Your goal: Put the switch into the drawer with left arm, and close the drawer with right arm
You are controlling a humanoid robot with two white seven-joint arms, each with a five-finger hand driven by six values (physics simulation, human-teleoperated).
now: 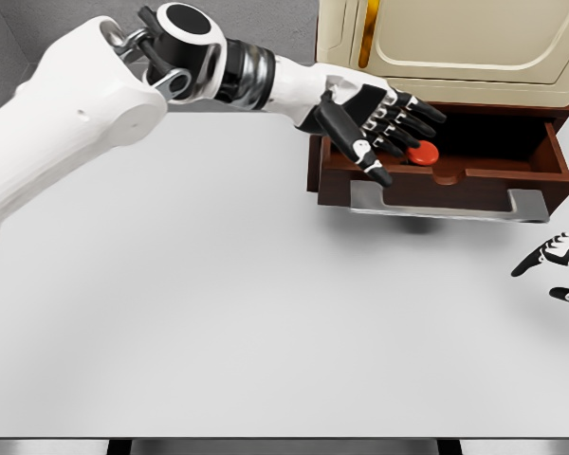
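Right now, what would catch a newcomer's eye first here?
The big white left arm sweeps in from the upper left, its open left hand over the open brown drawer. A red switch lies inside the drawer, and the right hand peeks in at the right edge.

Switch [423, 153] partly hidden behind the fingers of the left hand [384, 128] inside the drawer [436, 156]: only a red round part visible, body under it unclear. Drawer's back part hidden under the cabinet [455, 43], itself cut off by the top edge. Right hand [559, 270] cut off by the right edge, only a few fingers visible, arm out of view. Left arm cut off at the left edge, shoulder unseen. Counter [218, 303] cut off at the left and right edges; far right corner out of view.
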